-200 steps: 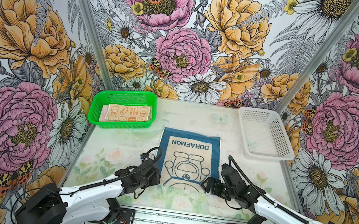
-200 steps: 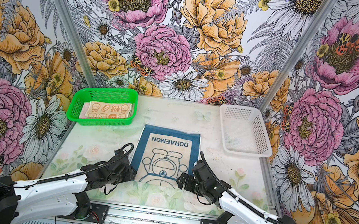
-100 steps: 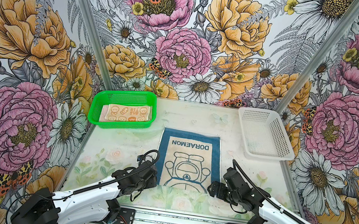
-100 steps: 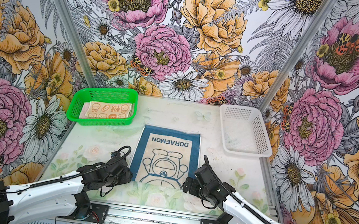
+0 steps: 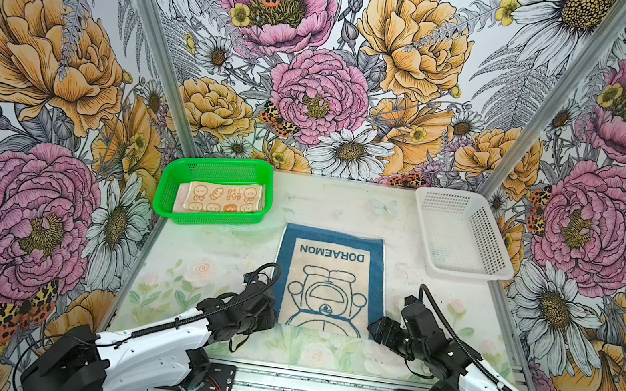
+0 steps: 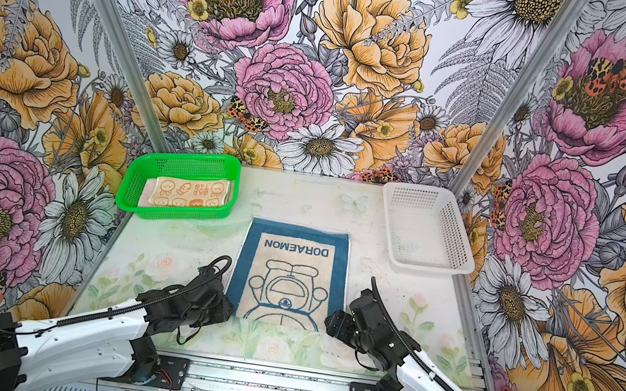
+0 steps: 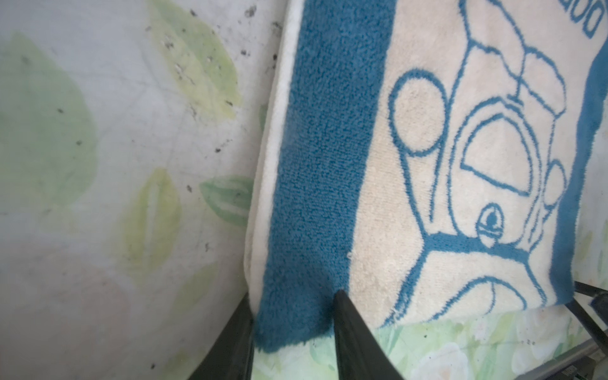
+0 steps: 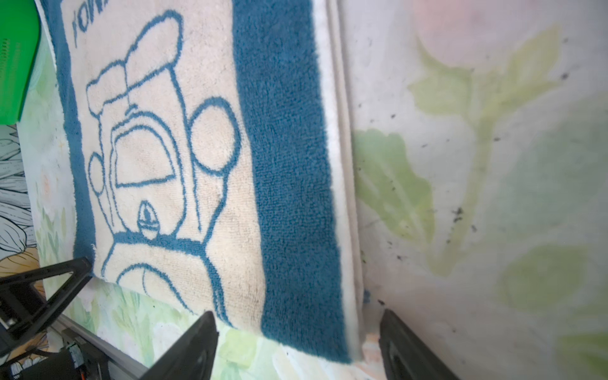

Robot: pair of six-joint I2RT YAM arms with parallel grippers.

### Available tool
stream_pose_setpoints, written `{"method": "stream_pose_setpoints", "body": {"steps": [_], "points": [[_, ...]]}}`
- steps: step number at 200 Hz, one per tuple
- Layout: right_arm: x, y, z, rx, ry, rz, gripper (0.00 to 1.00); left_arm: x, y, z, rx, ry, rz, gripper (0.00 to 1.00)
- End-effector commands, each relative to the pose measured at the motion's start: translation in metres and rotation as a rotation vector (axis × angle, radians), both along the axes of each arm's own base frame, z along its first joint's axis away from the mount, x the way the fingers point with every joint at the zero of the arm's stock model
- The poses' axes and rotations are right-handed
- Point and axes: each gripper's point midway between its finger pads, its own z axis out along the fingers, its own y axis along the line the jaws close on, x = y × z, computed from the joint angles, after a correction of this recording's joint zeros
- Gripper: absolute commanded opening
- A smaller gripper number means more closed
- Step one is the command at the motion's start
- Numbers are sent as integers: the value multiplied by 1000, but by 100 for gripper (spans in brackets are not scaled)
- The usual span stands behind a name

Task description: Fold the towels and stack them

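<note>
Blue towel (image 5: 331, 283) (image 6: 290, 277) lies spread flat on the table (image 5: 208, 265), picture side up. The DORAEMON lettering is at its far end and its near edge sits close to the table's front edge.

Left gripper (image 5: 268, 318) (image 7: 292, 329) is down at the blue towel's near-left corner. Its fingers (image 7: 348, 329) stand narrow and straddle that corner: one finger sits against the white hem, one on the blue border. The cloth between them looks flat, and I can't tell if they already pinch it.

Right gripper (image 5: 375, 332) (image 8: 299, 348) is down at the blue towel's near-right corner. Its fingers (image 8: 197, 345) are wide apart. One is over the cream panel and the other is out on bare table just beside the hem, so the corner lies loose between them and nothing is held.

Green basket (image 5: 214, 167) (image 6: 181, 162) sits just past the blue towel's far-left corner. Inside it lies a folded cream towel (image 5: 218, 201) (image 6: 185, 192) with orange figures on it.

White basket (image 5: 450, 194) (image 6: 417, 189) sits off the blue towel's far-right corner, apart from it.
</note>
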Motion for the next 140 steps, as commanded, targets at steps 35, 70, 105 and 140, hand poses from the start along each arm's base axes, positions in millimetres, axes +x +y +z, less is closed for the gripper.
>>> {"method": "stream_pose_setpoints", "body": {"steps": [35, 70, 105, 140], "points": [[-20, 1, -23, 3, 122, 27, 33, -3, 1, -8, 33, 31, -8, 22], [-25, 4, -23, 18, 143, 42, 0, 0, -2, -5, 44, 19, -13, 8], [-29, 4, -21, 34, 153, 41, 0, -2, 0, 1, 61, 14, -42, 0], [-33, 0, 3, 6, 125, 57, 0, -8, 9, 12, 107, 3, -53, 0]]}}
